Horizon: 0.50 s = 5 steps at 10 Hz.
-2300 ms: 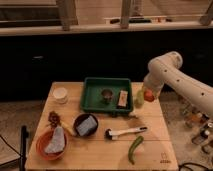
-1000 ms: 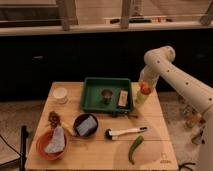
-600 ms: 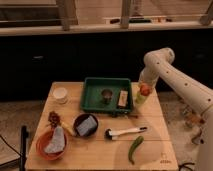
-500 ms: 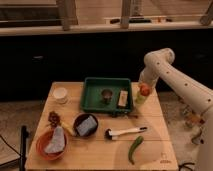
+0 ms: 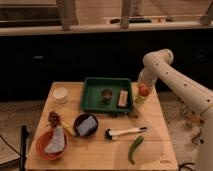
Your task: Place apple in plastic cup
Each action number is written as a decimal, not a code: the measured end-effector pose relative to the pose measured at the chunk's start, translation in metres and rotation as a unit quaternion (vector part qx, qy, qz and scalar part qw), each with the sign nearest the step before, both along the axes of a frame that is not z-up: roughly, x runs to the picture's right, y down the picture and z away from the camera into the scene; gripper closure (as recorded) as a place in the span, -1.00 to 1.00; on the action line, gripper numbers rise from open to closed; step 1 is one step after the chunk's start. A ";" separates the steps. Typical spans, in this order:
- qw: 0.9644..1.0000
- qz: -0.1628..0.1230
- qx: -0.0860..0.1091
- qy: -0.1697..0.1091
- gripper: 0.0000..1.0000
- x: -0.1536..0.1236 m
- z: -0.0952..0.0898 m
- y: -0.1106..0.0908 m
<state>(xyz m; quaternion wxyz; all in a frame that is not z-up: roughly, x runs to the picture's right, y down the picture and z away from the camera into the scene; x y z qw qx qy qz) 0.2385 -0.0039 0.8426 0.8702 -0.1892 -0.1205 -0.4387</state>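
Worktop (image 5: 150,120) — one apple (image 5: 144,90) atop one plastic cup (image 5: 140,99), right of one green tray (image 5: 95,82). One pincer (image 5: 143,82) directly above the apple; grip state cannot be told. One green pepper (image 5: 134,148).

Our white arm (image 5: 172,75) bends at the elbow and reaches down, bringing our tool (image 5: 142,86) low, just right of the green tray (image 5: 107,95).
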 end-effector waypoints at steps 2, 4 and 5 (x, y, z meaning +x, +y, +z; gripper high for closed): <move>1.000 -0.002 0.003 0.001 -0.50 0.000 -0.001 -0.002; 1.000 -0.004 0.005 0.000 -0.60 -0.002 -0.002 -0.005; 1.000 -0.006 0.007 0.000 -0.60 -0.003 -0.002 -0.006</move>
